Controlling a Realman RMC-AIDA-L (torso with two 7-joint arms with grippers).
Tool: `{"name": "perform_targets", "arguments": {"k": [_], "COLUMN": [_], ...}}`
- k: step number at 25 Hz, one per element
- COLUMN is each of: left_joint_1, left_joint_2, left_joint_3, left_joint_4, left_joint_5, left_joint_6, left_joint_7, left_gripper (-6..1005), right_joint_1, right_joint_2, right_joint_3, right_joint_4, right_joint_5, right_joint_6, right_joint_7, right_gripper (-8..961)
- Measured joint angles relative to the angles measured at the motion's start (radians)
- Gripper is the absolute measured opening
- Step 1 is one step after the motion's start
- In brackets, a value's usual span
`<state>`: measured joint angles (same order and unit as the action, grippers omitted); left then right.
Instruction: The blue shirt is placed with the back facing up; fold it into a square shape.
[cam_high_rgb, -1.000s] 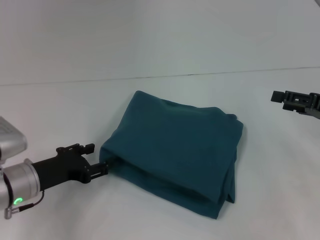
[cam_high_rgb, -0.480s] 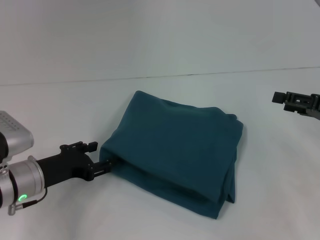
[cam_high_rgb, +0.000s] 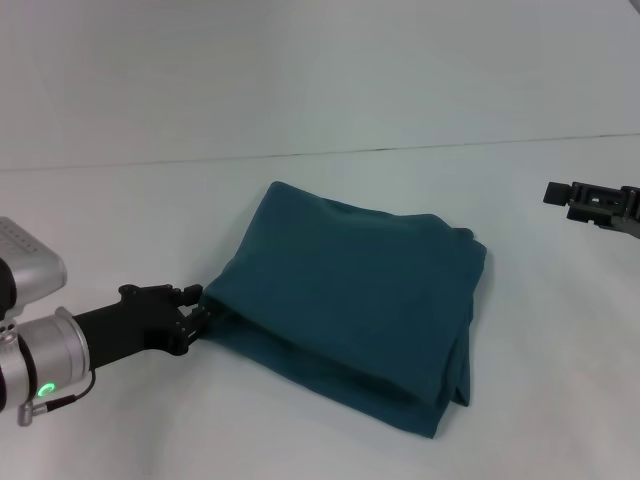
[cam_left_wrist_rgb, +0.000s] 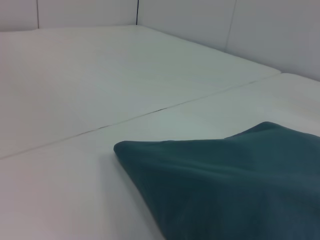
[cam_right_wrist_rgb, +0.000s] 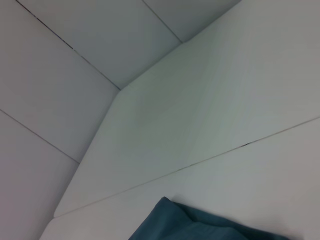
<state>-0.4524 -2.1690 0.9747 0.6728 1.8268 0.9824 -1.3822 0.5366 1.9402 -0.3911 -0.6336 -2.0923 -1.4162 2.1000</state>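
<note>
The blue shirt (cam_high_rgb: 350, 300) lies folded into a thick, roughly square bundle in the middle of the white table, plain side up. My left gripper (cam_high_rgb: 204, 314) is low at the bundle's left edge, half open and closing on the fabric of the near left corner. In the left wrist view the shirt (cam_left_wrist_rgb: 230, 185) fills the near side, its corner rising a little off the table. My right gripper (cam_high_rgb: 556, 193) hovers far to the right, clear of the shirt. The right wrist view catches only a far corner of the shirt (cam_right_wrist_rgb: 200, 225).
A white table (cam_high_rgb: 120, 220) spreads all around the shirt, with a thin seam (cam_high_rgb: 420, 148) running across behind it. A pale wall stands at the back.
My left gripper has slid closer to the shirt's left corner. The right arm has stayed where it was.
</note>
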Motion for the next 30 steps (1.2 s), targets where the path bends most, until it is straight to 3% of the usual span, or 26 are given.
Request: {"name": "perform_targets", "arguments": {"k": [6, 12, 18, 30], "left_joint_1": [0.000, 0.004, 0.025, 0.127], "left_joint_2": [0.000, 0.000, -0.001, -0.005], "left_joint_3": [-0.002, -0.002, -0.002, -0.010], "left_joint_4": [0.002, 0.002, 0.021, 0.086], "left_joint_5": [0.000, 0.000, -0.022, -0.049], "left_joint_6": [-0.012, -0.011, 0.007, 0.173], "left_joint_7": [0.000, 0.000, 0.000, -0.011], "left_gripper": [338, 113, 6, 20], "right_joint_1": [0.000, -0.001, 0.000, 0.004], "right_joint_2": [0.000, 0.000, 0.000, -0.001], "right_joint_3": [0.000, 0.000, -0.001, -0.003], "right_joint_4": [0.000, 0.000, 0.000, 0.000], "right_joint_5": [0.000, 0.000, 0.000, 0.000], "right_joint_6": [0.000, 0.000, 0.001, 0.002], "right_joint_7": [0.000, 0.000, 0.000, -0.004], "right_gripper": [796, 796, 796, 795]}}
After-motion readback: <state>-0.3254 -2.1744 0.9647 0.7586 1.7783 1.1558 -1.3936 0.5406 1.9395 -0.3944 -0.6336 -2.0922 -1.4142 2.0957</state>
